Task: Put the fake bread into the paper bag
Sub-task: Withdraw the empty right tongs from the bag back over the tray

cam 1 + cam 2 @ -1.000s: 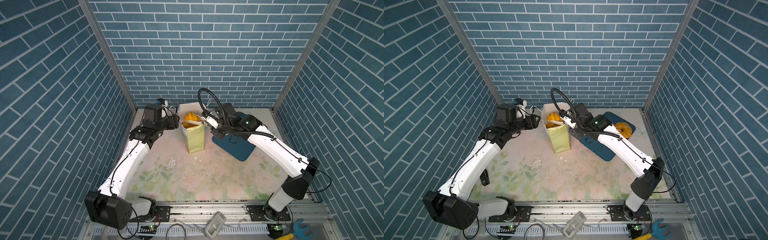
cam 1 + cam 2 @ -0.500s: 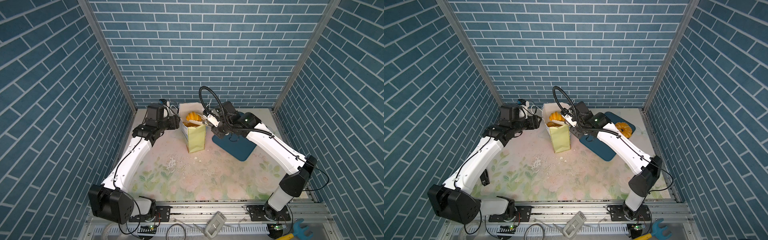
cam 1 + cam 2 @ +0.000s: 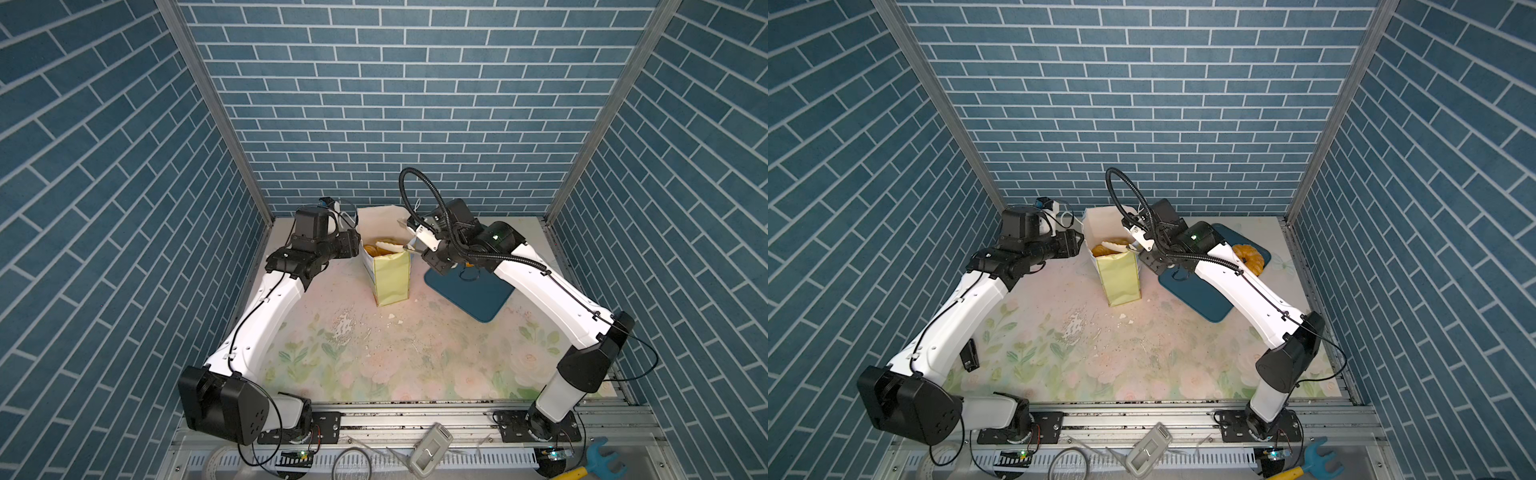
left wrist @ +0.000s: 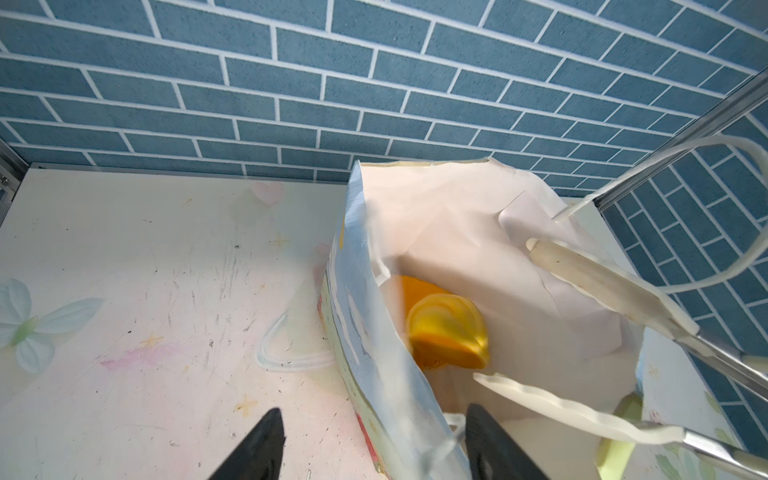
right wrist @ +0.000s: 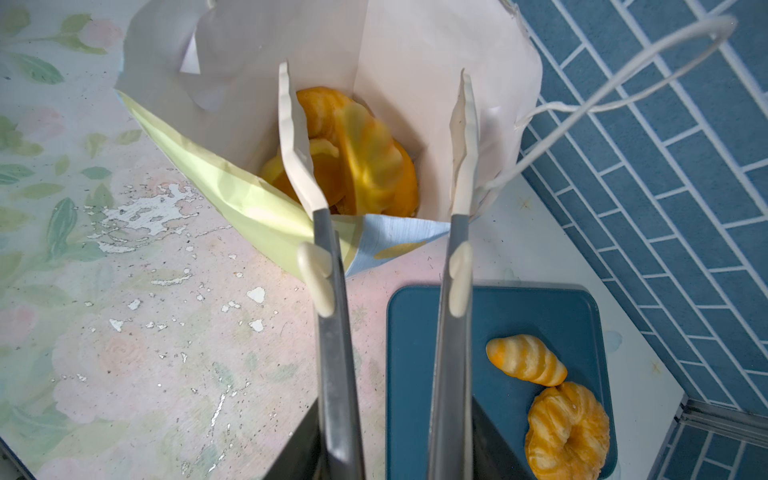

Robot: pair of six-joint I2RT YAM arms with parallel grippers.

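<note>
The paper bag [image 3: 392, 278] [image 3: 1121, 278] stands open at mid-back, with fake bread [image 3: 380, 248] [image 3: 1106, 248] piled inside. My left gripper [image 3: 353, 245] [image 4: 378, 444] is open, one finger outside and one inside the bag's blue side wall [image 4: 365, 332]. My right gripper [image 3: 436, 245] [image 5: 395, 453] is shut on metal tongs [image 5: 332, 332] whose white tips [image 5: 295, 141] stand apart over the bag mouth. A blurred golden bread [image 5: 370, 162] [image 4: 446, 332] lies loose between the tips, inside the bag. A small ridged roll [image 5: 525, 359] and a ring bread [image 5: 567, 430] [image 3: 1250, 257] lie on the tray.
The dark blue tray [image 3: 469, 295] [image 5: 436, 332] lies right of the bag, partly under my right arm. The bag's white cord handle [image 5: 623, 83] loops up beside the tongs. The brick back wall [image 3: 386, 166] stands close behind the bag. Flaked patches [image 3: 345, 324] mark the mat.
The tongs' tips have spread apart and the bread they held has dropped free into the bag. My left arm has shifted slightly; its gripper stays at the bag's left wall.
</note>
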